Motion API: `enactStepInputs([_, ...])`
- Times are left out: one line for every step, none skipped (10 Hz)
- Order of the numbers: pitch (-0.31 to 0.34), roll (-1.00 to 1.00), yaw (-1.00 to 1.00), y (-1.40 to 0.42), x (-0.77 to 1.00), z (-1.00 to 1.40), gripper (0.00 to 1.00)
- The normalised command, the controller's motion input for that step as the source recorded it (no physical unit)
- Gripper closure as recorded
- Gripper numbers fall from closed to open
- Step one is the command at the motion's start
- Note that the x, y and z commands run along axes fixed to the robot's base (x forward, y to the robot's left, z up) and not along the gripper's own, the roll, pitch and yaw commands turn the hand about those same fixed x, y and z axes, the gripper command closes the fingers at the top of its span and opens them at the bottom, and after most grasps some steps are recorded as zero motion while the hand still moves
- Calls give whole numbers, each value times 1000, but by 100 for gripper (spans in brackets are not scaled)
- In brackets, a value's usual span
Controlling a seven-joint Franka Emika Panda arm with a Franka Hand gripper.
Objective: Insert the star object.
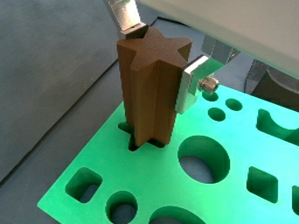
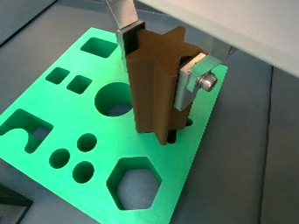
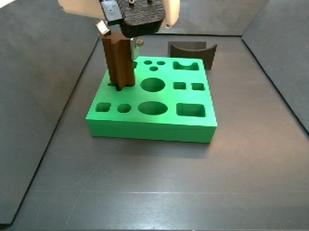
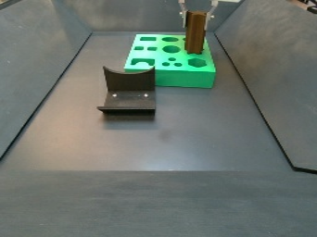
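The star object [image 1: 152, 87] is a tall brown wooden peg with ridged sides. It stands upright with its lower end over the star-shaped hole [image 1: 132, 143] near the middle of one edge of the green block [image 1: 152, 184]. The gripper [image 1: 158, 61] is above the block, its silver fingers [image 1: 191, 80] pressed on opposite sides of the peg's top. Another wrist view shows the same grip [image 2: 158, 66] on the peg [image 2: 152, 87] over the block [image 2: 47, 109]. In both side views the peg [image 3: 117, 61] [image 4: 196, 32] rises well above the block [image 3: 151, 128] [image 4: 198, 79] under the gripper [image 3: 125, 32] [image 4: 196, 9].
A dark curved piece [image 3: 191, 50] [image 4: 126, 90] lies on the grey floor beside the block. The block has several other holes: round [image 1: 205, 157], square [image 1: 263, 182] and hexagonal [image 2: 132, 182]. Dark walls enclose the floor.
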Motion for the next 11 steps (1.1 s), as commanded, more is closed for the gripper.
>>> enactStepInputs([-84,-224,69,0,-23,0,100])
enactStepInputs([-84,-237,71,0,-20,0,100])
enactStepInputs([-116,-270,43,0,-103,0,100])
enactStepInputs([-134,-304,17,0,-83,0,100])
enactStepInputs([-139,-323,0,0,-80,0,100])
enactStepInputs([-144,-290,0,0,-111,0,100])
enactStepInputs([-130,-236,0,0,-109,-23,100])
enactStepInputs([-87,-84,100,0,-74,-129,100])
enactStepInputs([-57,6,134,0,-157,-226,100])
enactStepInputs([-7,91,91,0,-137,-254,100])
enactStepInputs([0,74,89,0,0,-354,100])
